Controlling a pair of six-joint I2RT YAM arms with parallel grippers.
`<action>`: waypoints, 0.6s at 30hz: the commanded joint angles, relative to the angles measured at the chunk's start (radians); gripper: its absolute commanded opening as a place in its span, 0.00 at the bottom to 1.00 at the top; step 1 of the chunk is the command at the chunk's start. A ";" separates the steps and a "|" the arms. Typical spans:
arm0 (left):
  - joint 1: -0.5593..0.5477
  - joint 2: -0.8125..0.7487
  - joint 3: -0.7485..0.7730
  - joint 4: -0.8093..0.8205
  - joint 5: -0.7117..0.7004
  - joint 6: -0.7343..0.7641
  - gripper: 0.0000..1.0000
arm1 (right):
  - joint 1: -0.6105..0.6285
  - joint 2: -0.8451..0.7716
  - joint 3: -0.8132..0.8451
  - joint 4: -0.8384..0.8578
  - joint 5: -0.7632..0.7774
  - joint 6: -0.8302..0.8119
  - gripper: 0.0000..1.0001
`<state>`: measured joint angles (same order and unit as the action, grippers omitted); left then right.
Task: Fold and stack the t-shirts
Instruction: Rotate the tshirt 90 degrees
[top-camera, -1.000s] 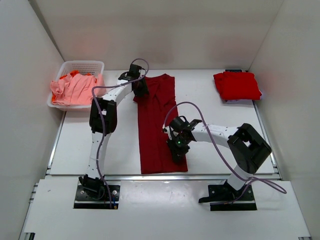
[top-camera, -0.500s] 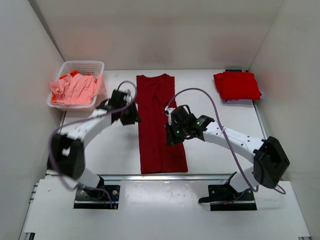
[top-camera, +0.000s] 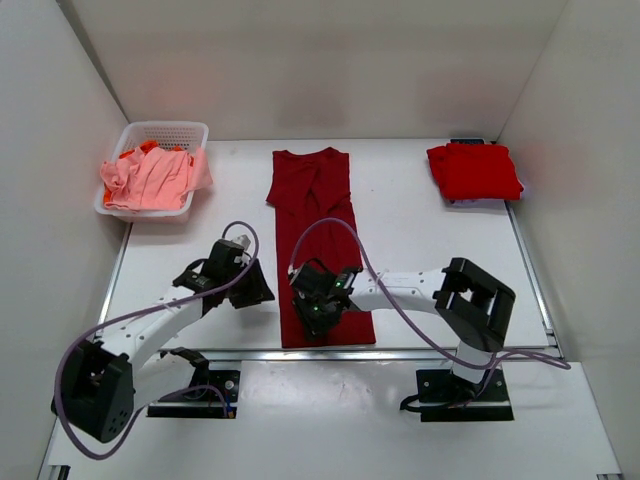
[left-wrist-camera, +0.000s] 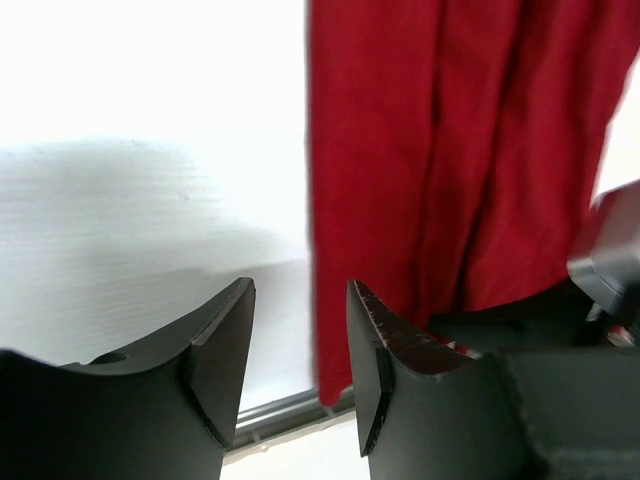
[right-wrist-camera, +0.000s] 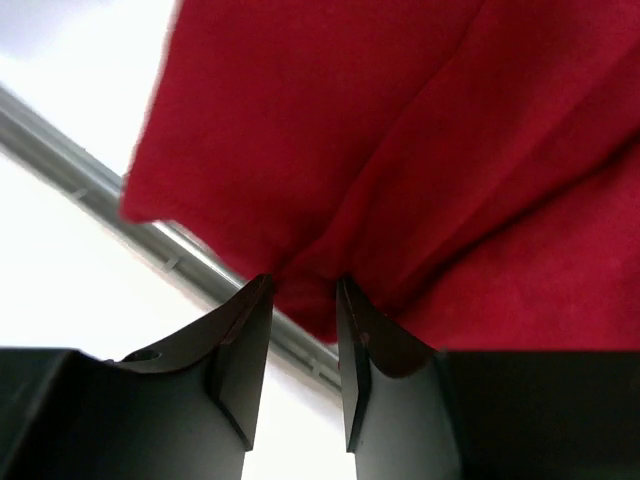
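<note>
- Elbow of the left arm sits low and far out left. The left gripper (top-camera: 255, 293) is just beside the maroon t-shirt (top-camera: 315, 210)'s left edge, jaws slightly parted over bare table (top-camera: 420, 250) with nothing between them.
- Right arm is doubled back at the elbow, forearm reaching left. The right gripper (top-camera: 318, 318) is at the shirt's near hem, jaws part open over the cloth.
- Maroon t-shirt lies as a long strip mid-table. A bright red t-shirt (top-camera: 472, 170) is folded far right, and a salmon-pink t-shirt (top-camera: 150, 178) is in the basket (top-camera: 165, 128).

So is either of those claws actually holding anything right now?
The right gripper is part open at the dark maroon shirt's near hem, not holding it yet; the left gripper is open, holding nothing.
</note>
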<state>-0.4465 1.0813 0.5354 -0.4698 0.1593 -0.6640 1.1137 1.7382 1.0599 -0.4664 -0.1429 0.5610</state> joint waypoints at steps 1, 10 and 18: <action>0.022 -0.060 0.014 0.017 -0.015 -0.005 0.53 | 0.009 0.033 0.043 0.005 0.068 0.053 0.30; -0.035 -0.064 -0.032 0.051 -0.001 -0.032 0.49 | 0.018 0.006 0.040 -0.026 0.085 0.063 0.00; -0.098 -0.038 -0.083 0.071 -0.007 -0.034 0.48 | -0.069 -0.195 -0.150 0.097 -0.020 0.207 0.00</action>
<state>-0.5156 1.0367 0.4637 -0.4294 0.1570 -0.6964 1.0805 1.6276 0.9577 -0.4206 -0.1375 0.6807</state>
